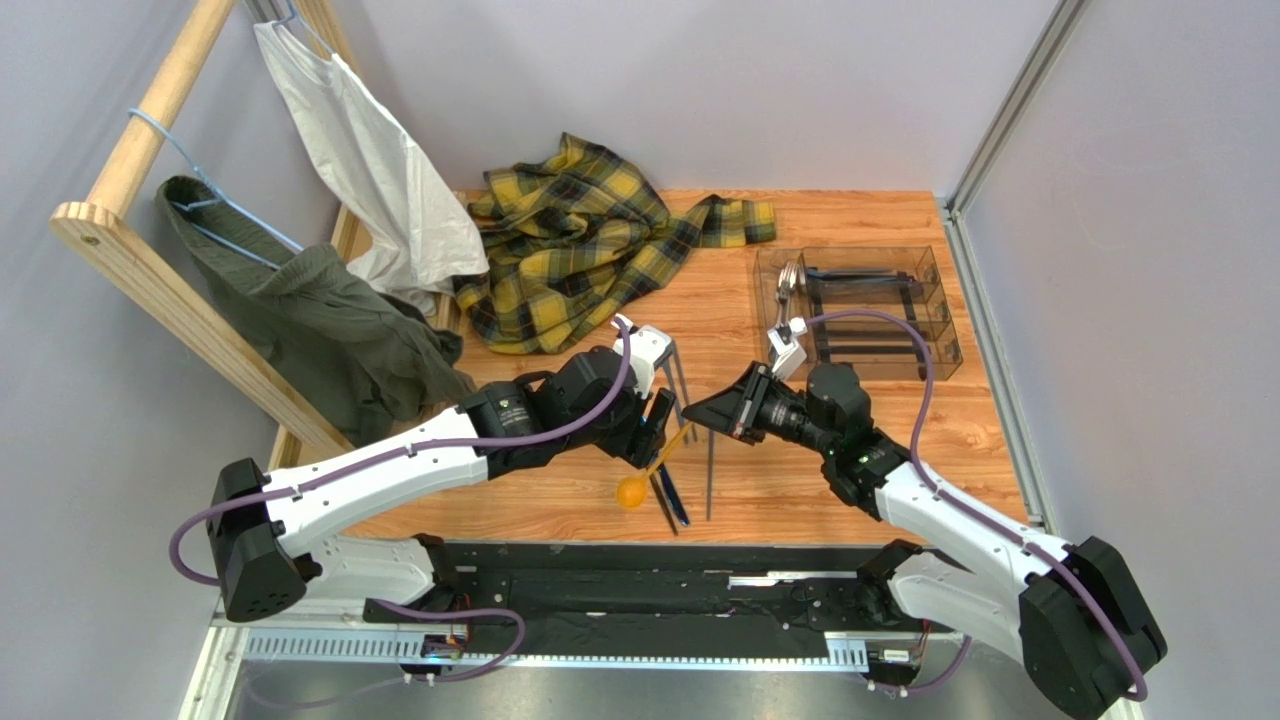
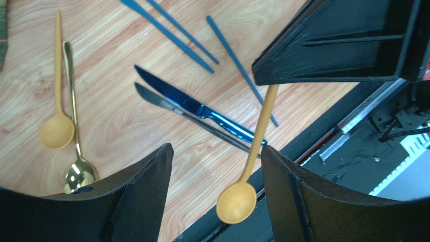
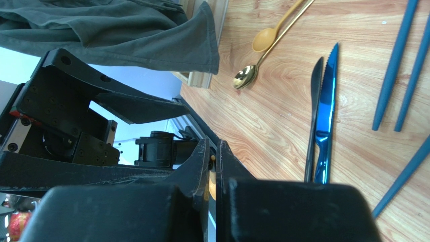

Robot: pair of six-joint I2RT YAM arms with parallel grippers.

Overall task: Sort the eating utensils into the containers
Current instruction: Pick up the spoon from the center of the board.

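A yellow spoon (image 2: pixel 236 201) hangs bowl-down, clear of the table. Its handle top is pinched in my shut right gripper (image 2: pixel 267 75), and a yellow sliver shows between that gripper's (image 3: pixel 214 146) closed fingers. My left gripper (image 2: pixel 217 148) is open around the hanging spoon without touching it. On the wood lie another yellow spoon (image 2: pixel 57 128), a gold spoon (image 2: pixel 78 171), a shiny blue knife (image 2: pixel 197 108), a dark knife (image 2: pixel 166 103) and teal sticks (image 2: pixel 171 35). The clear compartment tray (image 1: pixel 939 323) sits at the back right, beyond both grippers, with silver pieces at its left end.
A plaid cloth (image 1: pixel 579 240) lies at the back middle. A wooden rack (image 1: pixel 150 285) with a green garment (image 1: pixel 323 323) and a white one stands on the left. The black rail (image 1: pixel 646 578) at the table's near edge is a little nearer to me than the hanging spoon.
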